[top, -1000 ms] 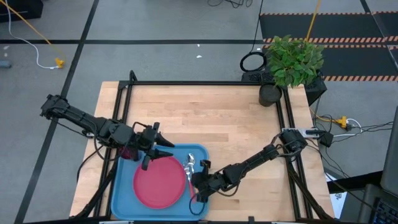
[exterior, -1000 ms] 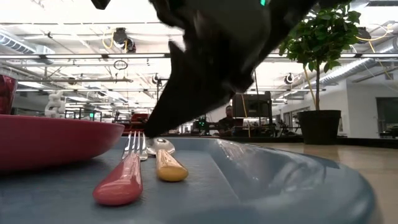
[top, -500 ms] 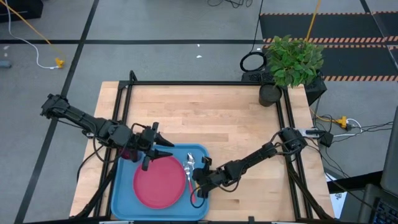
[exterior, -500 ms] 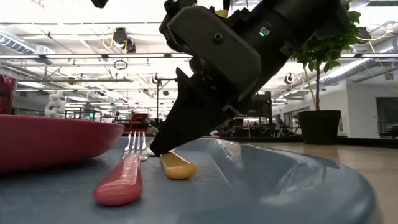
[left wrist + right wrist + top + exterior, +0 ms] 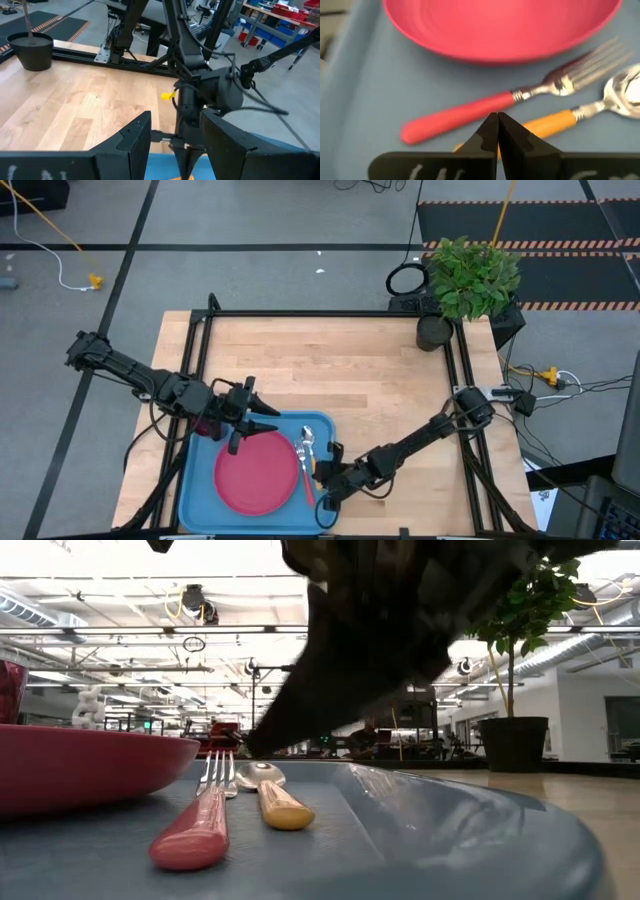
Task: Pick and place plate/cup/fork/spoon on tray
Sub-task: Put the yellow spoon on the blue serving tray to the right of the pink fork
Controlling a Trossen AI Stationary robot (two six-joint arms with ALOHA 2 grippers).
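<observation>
High view shows you the light blue tray (image 5: pixel 196 502) at the table's 7 o'clock corner, with the plate (image 5: pixel 256 473) in its middle and the fork (image 5: pixel 304 473) and spoon (image 5: pixel 309 442) lying side by side at the plate's 3 o'clock. Your right gripper (image 5: pixel 327 489) hangs over the tray's 3 o'clock rim, just past the two handles; the right wrist view shows its fingers pressed together and empty, with both utensils lying flat below. Your left gripper (image 5: pixel 258 420) waits at the tray's 11 o'clock corner, jaws apart, and a dark red shape at its wrist side may be the cup (image 5: pixel 206 425), apparently already on the tray. By my judgement the utensils are placed, so lift the right arm straight up before swinging away, since the tips sit close to the orange handle and the raised rim. Open wood lies toward 12 and 1 o'clock; the potted plant (image 5: pixel 470 280) stands well apart at the far corner.
</observation>
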